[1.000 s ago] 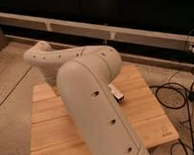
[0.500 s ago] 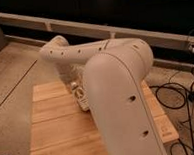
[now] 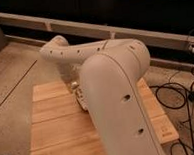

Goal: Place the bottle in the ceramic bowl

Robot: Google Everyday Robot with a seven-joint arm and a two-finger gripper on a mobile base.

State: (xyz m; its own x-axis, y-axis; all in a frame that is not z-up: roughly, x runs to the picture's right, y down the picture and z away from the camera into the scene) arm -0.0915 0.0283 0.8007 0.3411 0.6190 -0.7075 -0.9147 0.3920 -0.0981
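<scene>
The robot's white arm (image 3: 116, 90) spanned the middle of the wooden table (image 3: 54, 130), leaving bare boards along the left and near edges. The gripper (image 3: 80, 97) sat beside the arm, over the tabletop. Neither bottle nor ceramic bowl showed; black cables (image 3: 179, 94) lay right

- The robot arm (image 3: 116, 90) now stands further right in the camera view than a second ago; its large near segment covers the middle and right of the wooden table (image 3: 54, 130).
- The far, elbow end of the arm sits higher and closer to the centre than before.
- More bare table surface shows on the left side.
- The gripper (image 3: 80, 97) now shows at the arm's left edge, over the table, about where it sat half a second ago.
- The dark-and-white item seen a second ago beside the arm is now covered.
</scene>
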